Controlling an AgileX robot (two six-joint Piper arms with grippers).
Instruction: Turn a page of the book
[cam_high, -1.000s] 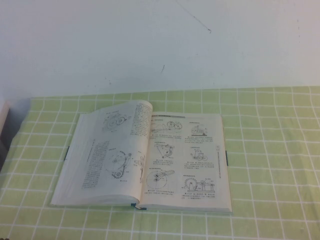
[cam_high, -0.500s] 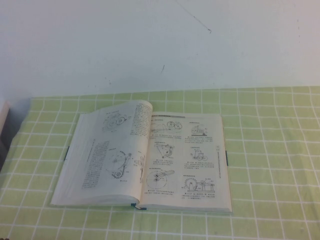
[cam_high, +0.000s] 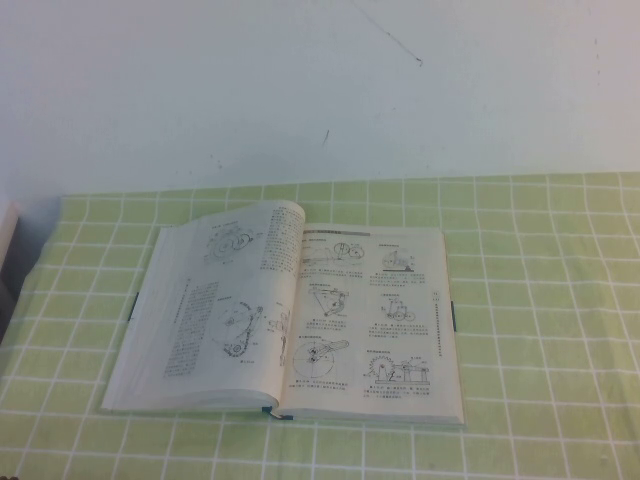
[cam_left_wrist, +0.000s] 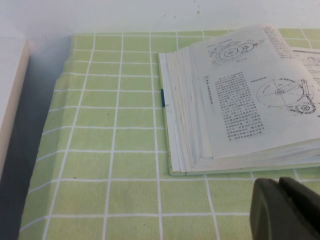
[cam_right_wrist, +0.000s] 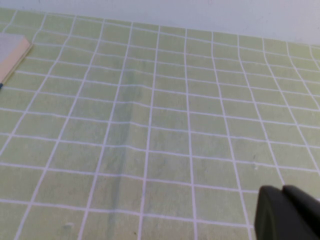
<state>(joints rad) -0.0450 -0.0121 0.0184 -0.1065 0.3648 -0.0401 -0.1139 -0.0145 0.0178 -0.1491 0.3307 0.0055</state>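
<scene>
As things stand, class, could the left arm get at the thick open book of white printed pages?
Probably yes. The left gripper sits low above the green checked tablecloth, with nothing between it and the book. The right gripper is farther off.

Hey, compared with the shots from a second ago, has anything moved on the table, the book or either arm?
Nothing visibly changed. The book lies open on the green checked tablecloth as before, its pages in the same place. Neither arm has entered the high view; the left gripper shows only in the left wrist view, low beside the book, and the right gripper only in the right wrist view, over bare cloth.
</scene>
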